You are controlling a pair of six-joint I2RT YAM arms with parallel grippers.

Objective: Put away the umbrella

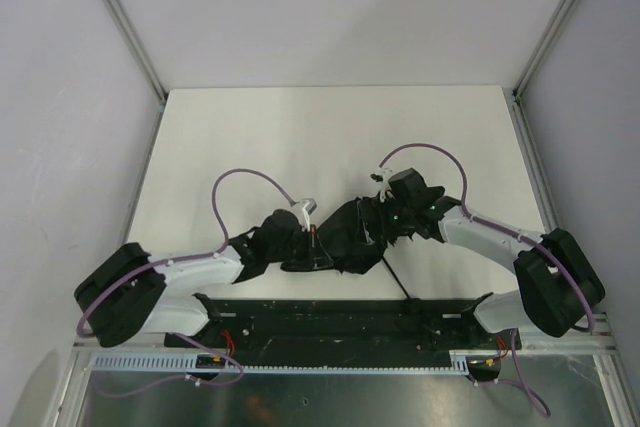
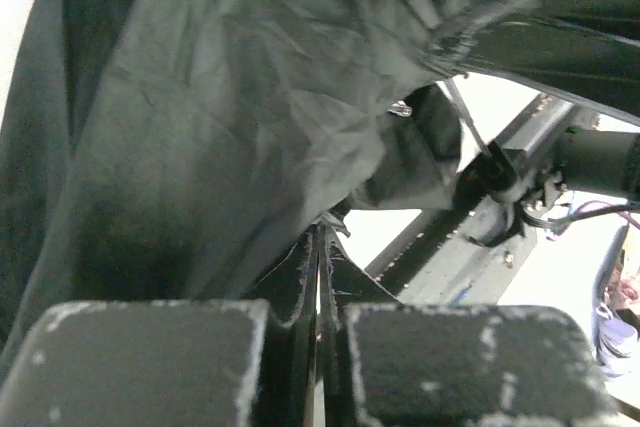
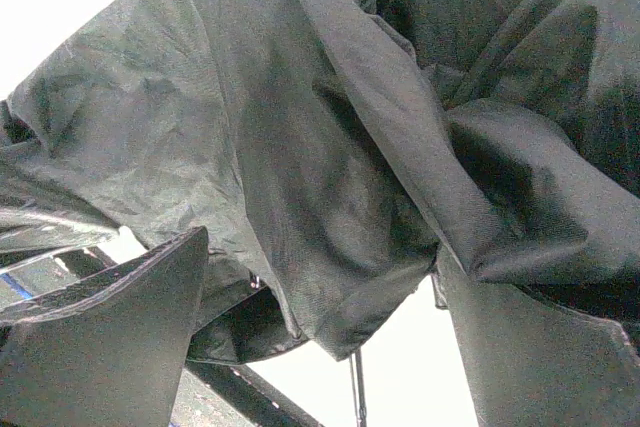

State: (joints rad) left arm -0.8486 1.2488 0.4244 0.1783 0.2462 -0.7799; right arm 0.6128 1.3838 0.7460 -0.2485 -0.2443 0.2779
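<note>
Umbrella (image 1: 350,237), crumpled, sits low over the table (image 1: 300,137) between both arms. The left gripper (image 2: 320,282) pinches a canopy edge and the right gripper (image 3: 320,277) gapes around loose fabric. Gathering the panels tight should help.

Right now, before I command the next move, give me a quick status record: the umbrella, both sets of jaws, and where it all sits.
umbrella: canopy loose and crumpled into a bunch
position: near-centre of the white table, between the two arms
left jaws: closed, a fold of canopy fabric pinched between them
right jaws: wide apart, fabric hanging between them, not clamped
protruding: thin black rod pointing toward the near edge
resting or lifted: cannot tell
</note>
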